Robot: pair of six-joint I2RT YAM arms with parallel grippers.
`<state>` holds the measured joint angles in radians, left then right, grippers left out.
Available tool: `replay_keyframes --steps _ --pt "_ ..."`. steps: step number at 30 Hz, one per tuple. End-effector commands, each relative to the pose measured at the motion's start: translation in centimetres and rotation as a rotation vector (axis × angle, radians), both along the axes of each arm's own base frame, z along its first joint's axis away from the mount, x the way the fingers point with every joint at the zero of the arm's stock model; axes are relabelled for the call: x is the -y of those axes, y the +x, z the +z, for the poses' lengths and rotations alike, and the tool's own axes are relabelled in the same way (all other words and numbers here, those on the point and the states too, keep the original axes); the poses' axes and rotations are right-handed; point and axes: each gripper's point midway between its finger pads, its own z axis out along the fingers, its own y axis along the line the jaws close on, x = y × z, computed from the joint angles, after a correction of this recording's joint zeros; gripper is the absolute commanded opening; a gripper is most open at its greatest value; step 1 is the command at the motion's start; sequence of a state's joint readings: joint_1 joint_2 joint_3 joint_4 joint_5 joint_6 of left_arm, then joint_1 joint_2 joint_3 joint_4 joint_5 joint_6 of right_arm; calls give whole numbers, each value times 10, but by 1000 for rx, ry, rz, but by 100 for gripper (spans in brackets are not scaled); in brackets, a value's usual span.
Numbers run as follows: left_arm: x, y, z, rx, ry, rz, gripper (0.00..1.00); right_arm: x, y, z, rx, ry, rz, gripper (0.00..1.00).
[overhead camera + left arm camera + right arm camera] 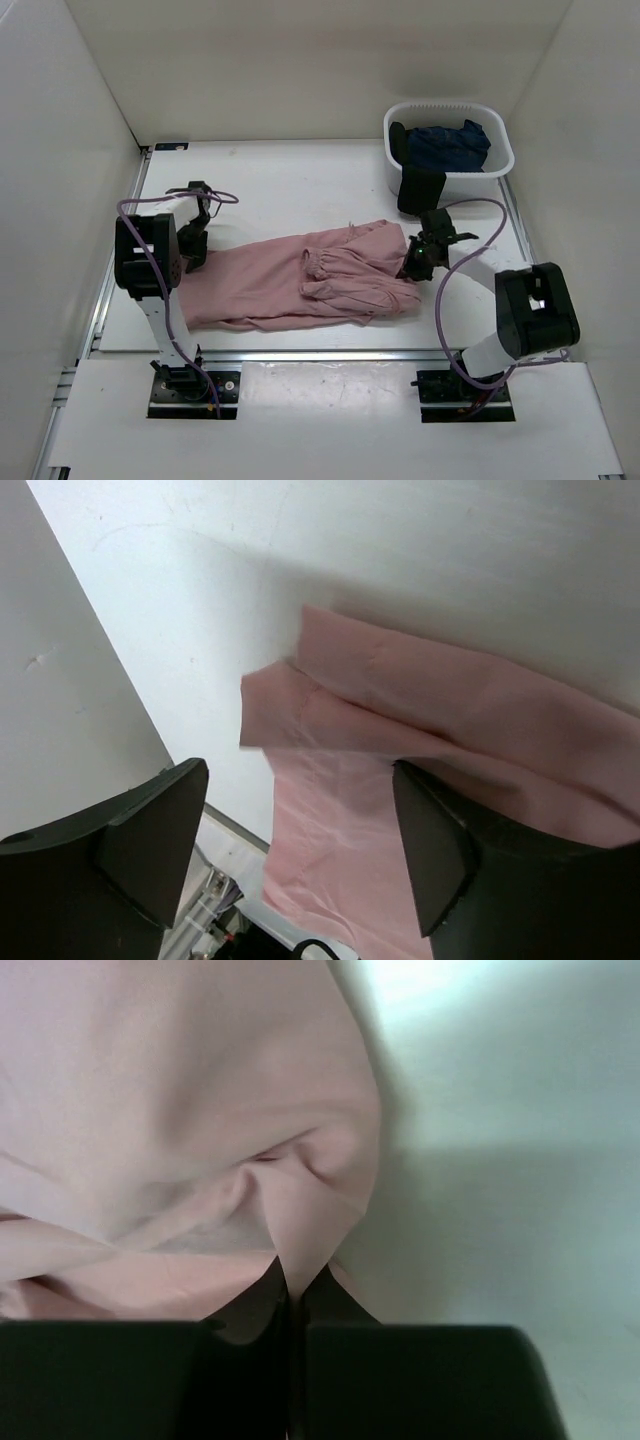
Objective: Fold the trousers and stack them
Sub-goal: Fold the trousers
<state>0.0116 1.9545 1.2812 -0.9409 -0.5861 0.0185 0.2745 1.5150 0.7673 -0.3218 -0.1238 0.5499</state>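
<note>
Seen from above, the trousers (310, 275) lie spread across the middle of the table (280, 185). A basket (500, 165) holding a navy garment (448, 145) stands at the far right. Only the left wrist view shows the left gripper (300, 850) wide apart above the leg hems. Only the right wrist view shows the right gripper (292, 1295) pressed together on a fold of the pink cloth.

Soft, thin, matt cloth of the trousers (280, 285) creases between my matt black plastic fingers (400, 1380); the table (300, 190) beneath is smooth, white, faintly scuffed.
</note>
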Motion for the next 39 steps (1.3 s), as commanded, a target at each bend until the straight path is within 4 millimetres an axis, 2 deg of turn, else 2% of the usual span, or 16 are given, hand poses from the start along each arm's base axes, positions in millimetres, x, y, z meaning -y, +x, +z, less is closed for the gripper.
replay_keyframes --steps 1,5,6,10,12,15,16,18,19,22,26,28,32,36,38,39 --pt "9 24 31 144 -61 14 90 32 -9 21 5 -20 -118 0" --pt "18 50 66 244 -124 3 98 111 -12 80 79 -188 -304 0" --pt "20 56 70 262 -136 1 100 124 -16 110 110 -236 -315 0" --pt "20 61 81 281 -136 -1 100 150 -22 177 168 -428 -263 0" --pt "19 61 78 270 -127 1 100 128 -20 194 168 -443 -170 0" --pt "17 58 76 260 -118 3 100 72 -12 194 173 -507 13 0" --pt "17 58 76 259 -118 3 100 35 -11 206 221 -496 118 0" --pt "17 55 73 247 -118 4 100 -10 0 196 188 -509 220 0" --pt "16 52 71 237 -109 5 100 -56 5 198 196 -491 323 0" --pt "16 49 71 237 -109 5 100 -139 9 204 207 -515 497 0" --pt "16 49 66 225 -126 13 100 -205 0 181 171 -491 648 0" --pt "16 46 57 196 -127 15 100 -221 -6 153 120 -433 664 0" --pt "24 45 39 153 -176 15 100 -229 -5 142 120 -419 714 0" --pt "86 34 29 92 -422 -53 93 -233 -1 158 210 -420 710 0" --pt "117 28 45 108 -580 -77 93 -216 12 157 213 -436 617 0" --pt "128 26 56 116 -644 -84 95 -206 15 173 245 -416 577 0"
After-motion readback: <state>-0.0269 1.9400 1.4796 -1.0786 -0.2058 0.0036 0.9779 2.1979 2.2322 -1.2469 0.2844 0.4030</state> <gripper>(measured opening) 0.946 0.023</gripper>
